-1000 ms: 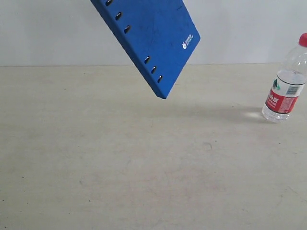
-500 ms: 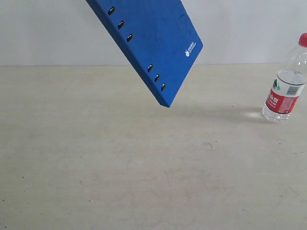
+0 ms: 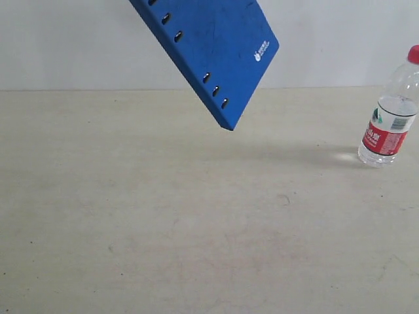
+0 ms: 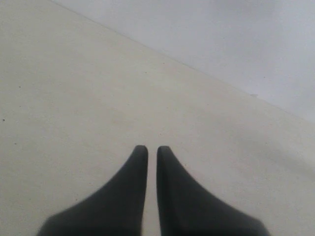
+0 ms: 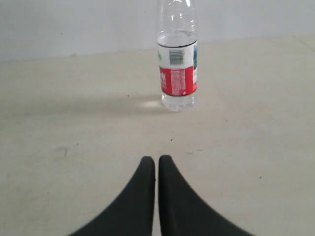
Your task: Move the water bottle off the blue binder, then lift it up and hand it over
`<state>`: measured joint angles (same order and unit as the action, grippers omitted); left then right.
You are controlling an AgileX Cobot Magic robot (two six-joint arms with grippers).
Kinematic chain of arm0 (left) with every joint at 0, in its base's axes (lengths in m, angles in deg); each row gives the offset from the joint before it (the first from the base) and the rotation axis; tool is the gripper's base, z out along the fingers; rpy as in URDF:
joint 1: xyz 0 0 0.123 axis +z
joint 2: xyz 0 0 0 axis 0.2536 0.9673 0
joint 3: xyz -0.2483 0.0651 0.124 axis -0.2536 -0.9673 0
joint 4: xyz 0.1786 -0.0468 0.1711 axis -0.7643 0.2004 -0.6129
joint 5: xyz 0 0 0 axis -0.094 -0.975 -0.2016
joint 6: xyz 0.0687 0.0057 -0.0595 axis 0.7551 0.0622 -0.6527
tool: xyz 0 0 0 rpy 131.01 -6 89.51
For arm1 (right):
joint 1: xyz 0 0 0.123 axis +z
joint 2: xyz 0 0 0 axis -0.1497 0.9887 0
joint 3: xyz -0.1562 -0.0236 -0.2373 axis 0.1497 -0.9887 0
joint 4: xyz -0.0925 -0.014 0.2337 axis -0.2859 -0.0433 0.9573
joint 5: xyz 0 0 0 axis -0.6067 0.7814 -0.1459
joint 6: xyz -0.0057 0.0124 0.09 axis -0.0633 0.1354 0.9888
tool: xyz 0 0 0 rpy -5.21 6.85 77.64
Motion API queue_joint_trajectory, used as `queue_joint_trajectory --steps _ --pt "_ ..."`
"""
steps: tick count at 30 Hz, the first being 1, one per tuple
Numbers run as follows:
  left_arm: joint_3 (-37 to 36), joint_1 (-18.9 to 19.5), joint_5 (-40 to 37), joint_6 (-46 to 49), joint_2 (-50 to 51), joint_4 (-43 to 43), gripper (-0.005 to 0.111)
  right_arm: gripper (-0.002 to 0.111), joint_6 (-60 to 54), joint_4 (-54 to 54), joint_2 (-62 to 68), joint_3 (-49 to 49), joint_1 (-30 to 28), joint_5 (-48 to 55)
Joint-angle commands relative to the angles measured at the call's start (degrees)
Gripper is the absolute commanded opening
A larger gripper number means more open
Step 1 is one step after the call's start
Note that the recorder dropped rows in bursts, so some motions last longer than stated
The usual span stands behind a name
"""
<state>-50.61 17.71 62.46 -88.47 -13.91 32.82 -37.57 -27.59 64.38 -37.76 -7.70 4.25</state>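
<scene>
The blue binder [image 3: 216, 39] hangs tilted in the air above the table at the top of the exterior view, its lowest corner clear of the surface. What holds it is out of frame. The water bottle [image 3: 387, 124] stands upright on the table at the far right, away from the binder. In the right wrist view the water bottle [image 5: 177, 73] stands ahead of my right gripper [image 5: 156, 160], which is shut and empty, a good gap short of it. My left gripper [image 4: 152, 150] is shut over bare table with nothing in it. Neither gripper shows in the exterior view.
A pale beige table [image 3: 196, 229] spreads across the whole exterior view, and a plain light wall [image 3: 65, 46] runs behind it. The bottle's soft shadow [image 3: 288, 154] falls on the surface to its left.
The binder dipped lower half a second ago, then rose again and now sits slightly further right. The bottle has not moved.
</scene>
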Motion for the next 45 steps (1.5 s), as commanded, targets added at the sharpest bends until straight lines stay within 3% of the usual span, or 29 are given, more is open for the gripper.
queue_joint_trajectory --steps 1,5,13,36,40,42,45 --pt "-0.19 -0.27 0.27 -0.44 -0.4 0.63 0.007 0.0 0.81 -1.14 -0.25 0.09 2.51 1.08" --pt "-0.19 -0.27 0.27 -0.44 -0.4 0.63 0.007 0.0 0.91 -1.26 -0.25 0.09 2.8 1.08" --pt "-0.19 -0.27 0.27 -0.44 -0.4 0.63 0.007 0.0 1.21 -1.26 -0.25 0.09 -4.42 1.21" --pt "-0.19 -0.27 0.27 -0.44 -0.4 0.63 0.007 0.0 1.44 -1.26 -0.25 0.09 -4.31 1.29" --pt "-0.19 -0.1 1.37 -0.44 -4.09 0.53 0.007 0.0 1.44 -1.03 -0.25 0.09 -4.31 1.29" --pt "-0.19 -1.0 2.36 5.43 -4.09 -5.3 0.007 0.0 1.44 -1.05 -0.25 0.09 -4.31 0.88" --pt "-0.19 -2.09 3.8 10.95 -4.09 -6.12 0.007 0.0 1.44 -1.05 -0.25 0.09 -4.31 0.88"
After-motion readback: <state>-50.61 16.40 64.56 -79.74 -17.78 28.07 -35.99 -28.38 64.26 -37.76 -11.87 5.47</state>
